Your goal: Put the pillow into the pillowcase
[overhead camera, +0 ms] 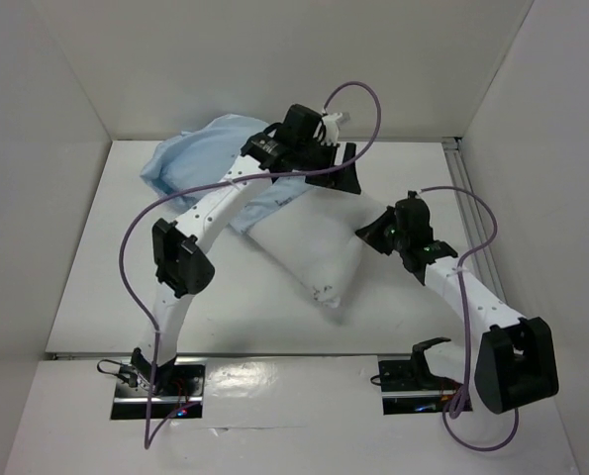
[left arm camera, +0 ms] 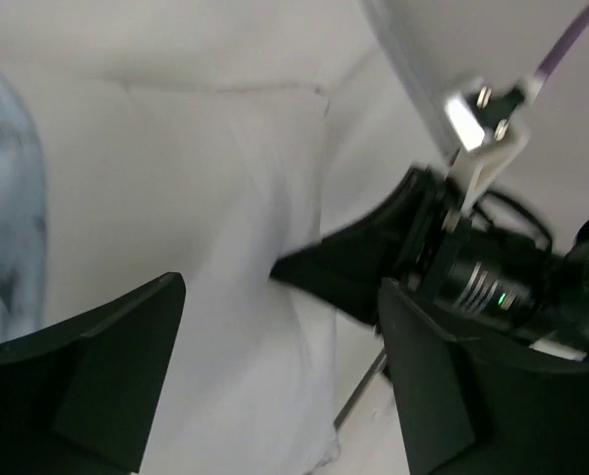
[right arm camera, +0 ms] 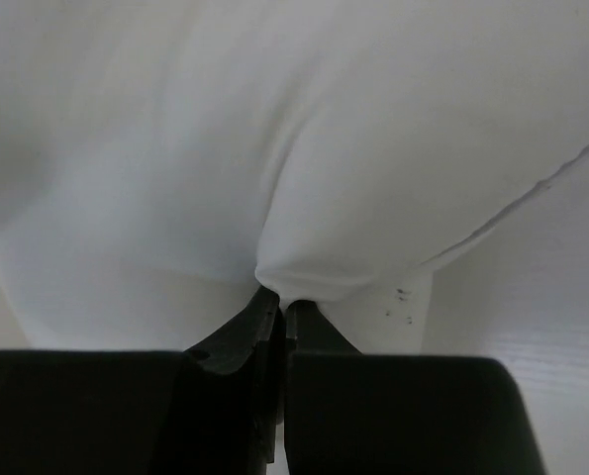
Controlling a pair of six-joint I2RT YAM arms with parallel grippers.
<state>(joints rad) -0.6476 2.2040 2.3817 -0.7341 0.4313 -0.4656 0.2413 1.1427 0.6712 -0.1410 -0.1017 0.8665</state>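
Pillowcase [overhead camera: 190, 163]: We see the blue cloth bunched up at the far left of the table [overhead camera: 96, 267]. It touches the far end of the pillow.
Left gripper [overhead camera: 339, 176]: Its jaws are wide open and hold nothing. It hangs over the far end of the pillow, just right of the blue cloth.
Pillow [overhead camera: 309, 252]: The white cushion lies in the middle of the table. We think its long side slants from the pillowcase at the far left down to a corner near us.
Right gripper [overhead camera: 373, 236]: It is closed tight, pinching a small fold on the pillow's right edge.
Next move: The pillowcase lies to the far left of both grippers, and the left arm is nearer to it. The pillow has to go that way.
Hard to see: The left arm covers the spot where pillow and pillowcase meet. We cannot find the pillowcase's opening or tell if any of the pillow is inside.
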